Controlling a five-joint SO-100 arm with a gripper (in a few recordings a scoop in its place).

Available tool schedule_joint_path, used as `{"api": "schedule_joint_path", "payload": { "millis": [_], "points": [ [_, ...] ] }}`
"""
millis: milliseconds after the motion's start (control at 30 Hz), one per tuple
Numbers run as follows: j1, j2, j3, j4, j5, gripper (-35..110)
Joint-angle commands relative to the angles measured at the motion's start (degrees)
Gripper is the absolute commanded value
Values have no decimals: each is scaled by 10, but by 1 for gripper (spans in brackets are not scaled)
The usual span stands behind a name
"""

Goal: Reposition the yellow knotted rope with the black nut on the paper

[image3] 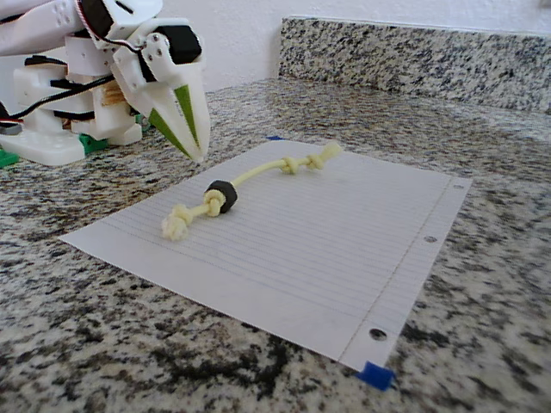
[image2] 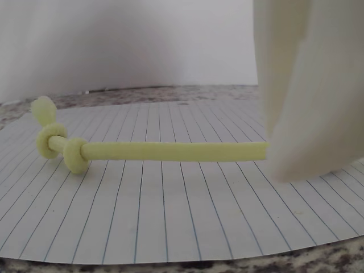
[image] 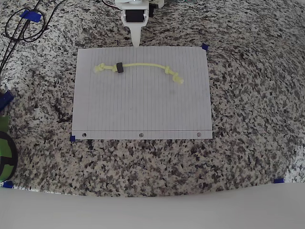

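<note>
The paper [image: 143, 112] lies flat on the granite counter, its punched holes along the near edge in the overhead view. Across its far half stretches the yellow knotted rope [image: 143, 65], a knot at each end. The black nut [image: 119, 67] sits on the rope next to the left knot; in the fixed view the black nut [image3: 221, 196] is near the rope's [image3: 258, 175] closer end. My white gripper [image: 136, 42] points down just above the paper's far edge, shut and holding nothing, a short way from the rope. In the wrist view the gripper [image2: 301, 165] covers the right end of the rope [image2: 170, 151].
Black cables [image: 21, 28] loop at the counter's far left. A green and black object [image: 5, 152] sits at the left edge. Blue tape bits [image: 205, 46] mark the paper's corners. The arm's base [image3: 60, 129] stands behind the sheet, with a granite backsplash [image3: 413, 52] behind.
</note>
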State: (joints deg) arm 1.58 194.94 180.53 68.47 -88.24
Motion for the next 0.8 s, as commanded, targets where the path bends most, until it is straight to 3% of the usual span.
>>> {"api": "schedule_joint_path", "payload": {
  "millis": [0,767],
  "points": [
    [-2,4,3,-2,4,11],
    [-1,4,3,-4,5,13]
  ]
}}
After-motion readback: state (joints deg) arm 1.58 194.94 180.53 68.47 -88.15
